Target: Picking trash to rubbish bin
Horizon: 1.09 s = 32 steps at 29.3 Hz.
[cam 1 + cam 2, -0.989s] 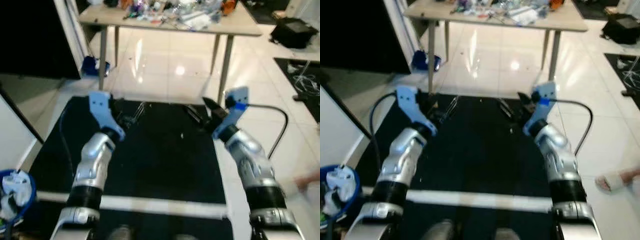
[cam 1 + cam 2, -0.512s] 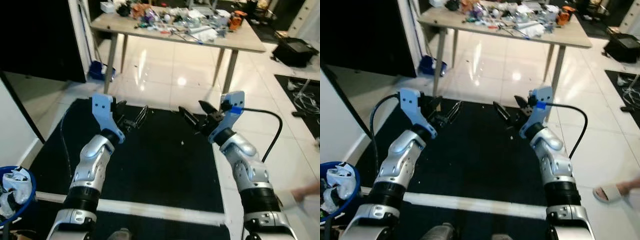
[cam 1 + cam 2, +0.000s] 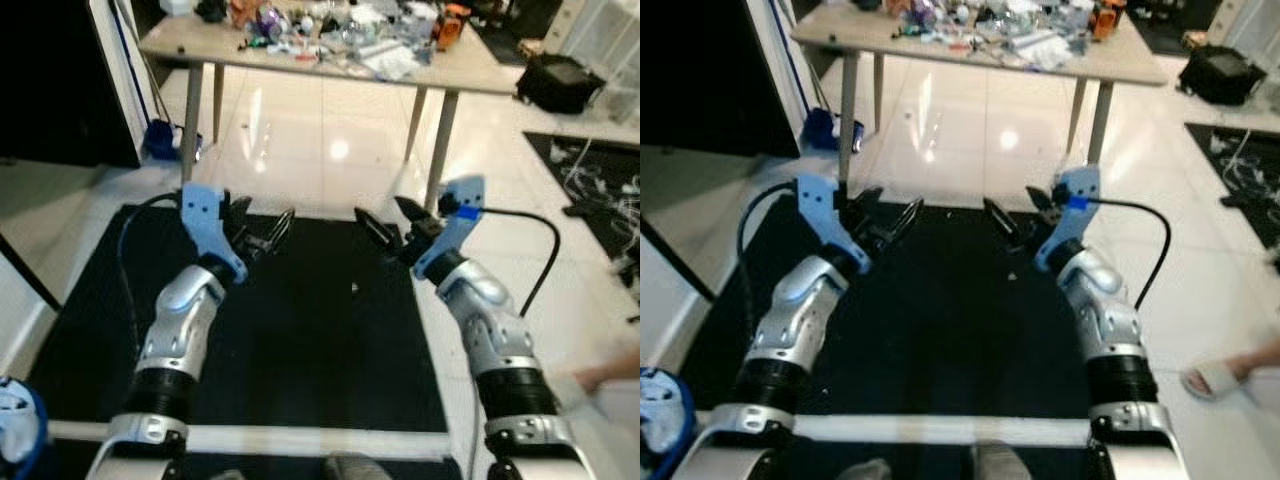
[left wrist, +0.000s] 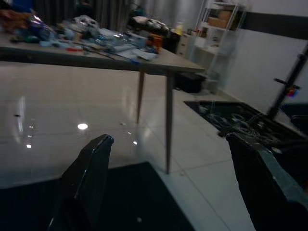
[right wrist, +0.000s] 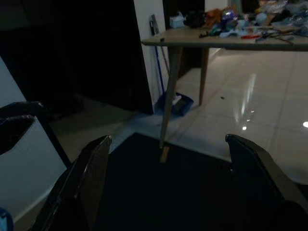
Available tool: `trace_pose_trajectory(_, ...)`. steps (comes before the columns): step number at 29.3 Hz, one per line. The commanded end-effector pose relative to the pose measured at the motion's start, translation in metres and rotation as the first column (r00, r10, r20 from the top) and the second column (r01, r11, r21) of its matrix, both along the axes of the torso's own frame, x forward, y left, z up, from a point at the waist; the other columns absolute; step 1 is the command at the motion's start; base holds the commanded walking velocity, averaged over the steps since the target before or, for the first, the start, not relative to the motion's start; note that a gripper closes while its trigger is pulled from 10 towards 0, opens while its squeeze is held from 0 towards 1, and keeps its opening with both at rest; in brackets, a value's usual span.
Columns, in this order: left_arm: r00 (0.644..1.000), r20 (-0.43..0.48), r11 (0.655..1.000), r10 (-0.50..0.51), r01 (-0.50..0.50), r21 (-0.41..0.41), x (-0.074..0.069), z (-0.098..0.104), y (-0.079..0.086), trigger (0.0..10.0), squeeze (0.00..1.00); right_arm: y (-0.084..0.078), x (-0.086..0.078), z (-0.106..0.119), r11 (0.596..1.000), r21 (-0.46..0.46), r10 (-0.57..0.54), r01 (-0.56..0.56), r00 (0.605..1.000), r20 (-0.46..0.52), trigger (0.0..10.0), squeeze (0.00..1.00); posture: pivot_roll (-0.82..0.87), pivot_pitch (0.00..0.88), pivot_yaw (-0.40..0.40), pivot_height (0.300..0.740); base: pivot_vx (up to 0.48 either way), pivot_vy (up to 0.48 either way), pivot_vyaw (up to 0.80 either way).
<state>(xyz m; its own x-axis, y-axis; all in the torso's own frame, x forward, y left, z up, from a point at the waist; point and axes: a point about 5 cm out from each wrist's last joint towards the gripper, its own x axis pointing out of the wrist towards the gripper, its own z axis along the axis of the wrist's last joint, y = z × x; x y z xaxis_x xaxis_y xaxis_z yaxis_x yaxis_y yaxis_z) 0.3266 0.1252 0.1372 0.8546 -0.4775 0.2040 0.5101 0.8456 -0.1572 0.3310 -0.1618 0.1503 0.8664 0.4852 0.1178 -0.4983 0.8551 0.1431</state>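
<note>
Both arms are held out over a black floor mat point(image 3: 300, 340). My left gripper point(image 3: 262, 228) is open with nothing between its fingers. Level with it on the right, my right gripper point(image 3: 388, 224) is also open and holds nothing. A small pale scrap point(image 3: 354, 288) lies on the mat below and between them. A blue rubbish bin point(image 3: 654, 420) with white trash in it sits at the lower left corner, behind my left arm. In the left wrist view the open fingers point(image 4: 91, 173) frame the table legs and shiny floor.
A wooden table point(image 3: 300, 62) cluttered with several items stands ahead on glossy white tiles. A blue object point(image 3: 158, 140) lies by its left leg, and a black bag point(image 3: 558, 80) sits at the far right. A person's slippered foot point(image 3: 1225, 376) is at the right. A white strip point(image 3: 250, 436) crosses the mat near me.
The camera has moved, so the bin has slid toward the lower left corner of the picture. Both grippers stay open and held out as before.
</note>
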Motion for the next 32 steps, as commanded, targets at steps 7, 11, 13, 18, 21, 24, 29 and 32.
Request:
trace_pose_trajectory(7,1.0,0.004,1.0,-0.021,0.021,-0.004,-0.0002,-0.0002,-0.0046,10.0,0.0,-0.0039,0.0007,-0.0014,1.0,-0.001,-0.016,0.016,1.0,-0.018,10.0,0.0,-0.04,0.0,-0.053,0.74,0.467,0.0,0.0)
trace_pose_trajectory(11,1.0,0.006,1.0,-0.024,0.024,-0.003,-0.0003,-0.0002,-0.0047,10.0,0.0,-0.0028,0.0018,-0.0034,1.0,-0.009,-0.01,0.01,0.999,-0.042,10.0,0.0,-0.04,0.0,-0.053,0.74,0.48,0.0,-0.6)
trace_pose_trajectory(13,1.0,0.006,1.0,-0.025,0.025,-0.003,-0.0003,-0.0002,-0.0048,10.0,0.0,-0.0028,0.0019,-0.0036,1.0,-0.011,-0.009,0.009,0.999,-0.044,10.0,0.0,-0.04,0.0,-0.053,0.74,0.48,0.0,-0.8)
trace_pose_trajectory(18,1.0,0.007,1.0,-0.027,0.027,-0.003,-0.0004,-0.0002,-0.0051,10.0,0.0,-0.0029,0.0019,-0.0035,1.0,-0.016,-0.01,0.009,0.999,-0.042,10.0,0.0,-0.04,0.0,-0.053,0.74,0.48,0.0,-0.8)
trace_pose_trajectory(21,1.0,0.008,1.0,-0.028,0.028,-0.003,-0.0004,-0.0003,-0.0052,10.0,0.0,-0.0031,0.0019,-0.0029,1.0,-0.015,-0.016,0.016,0.999,-0.034,10.0,0.0,-0.04,0.0,-0.053,0.74,0.48,0.0,-0.27)
trace_pose_trajectory(24,1.0,0.009,1.0,-0.029,0.029,-0.003,-0.0005,-0.0003,-0.0053,10.0,0.0,-0.0033,0.0019,-0.0021,1.0,-0.017,-0.021,0.02,0.999,-0.025,10.0,0.0,-0.04,0.0,-0.053,0.74,0.48,0.0,0.0)
trace_pose_trajectory(29,1.0,0.009,1.0,-0.029,0.029,-0.004,-0.0006,-0.0003,-0.0052,10.0,0.0,-0.0033,0.0018,-0.0018,1.0,-0.022,-0.021,0.021,1.0,-0.02,10.0,0.0,-0.04,0.0,-0.053,0.74,0.48,0.0,0.0)
trace_pose_trajectory(32,1.0,0.01,1.0,-0.03,0.03,-0.004,-0.0006,-0.0001,-0.0054,10.0,0.0,-0.0034,0.0018,-0.0016,1.0,-0.023,-0.021,0.021,1.0,-0.019,10.0,0.0,-0.04,0.0,-0.055,0.74,0.48,0.0,0.0)
